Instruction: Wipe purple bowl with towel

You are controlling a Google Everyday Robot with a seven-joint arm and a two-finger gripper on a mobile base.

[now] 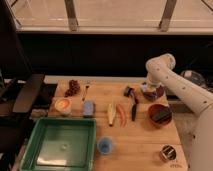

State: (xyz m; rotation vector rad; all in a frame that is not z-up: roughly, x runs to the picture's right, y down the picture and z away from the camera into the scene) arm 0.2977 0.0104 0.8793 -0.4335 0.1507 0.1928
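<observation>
gripper point(150, 88): mine, clamped shut on the towel point(146, 90), down at the purple bowl
purple bowl point(157, 93): worktop point(140, 137) back right, mouth up
towel: pale wad, long axis? can't tell

White arm point(176, 86) in a high elbow bend, closed end effector point(149, 90) low beneath the elbow.

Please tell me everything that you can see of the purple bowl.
The purple bowl is small, round, dark and a little glossy. It stands upright near the rear right corner of the table, behind the red bowl. The arm hides much of it. The gripper, shut on a pale towel, is down at its left part, so its inside hardly shows. Nothing else appears to touch it.
</observation>
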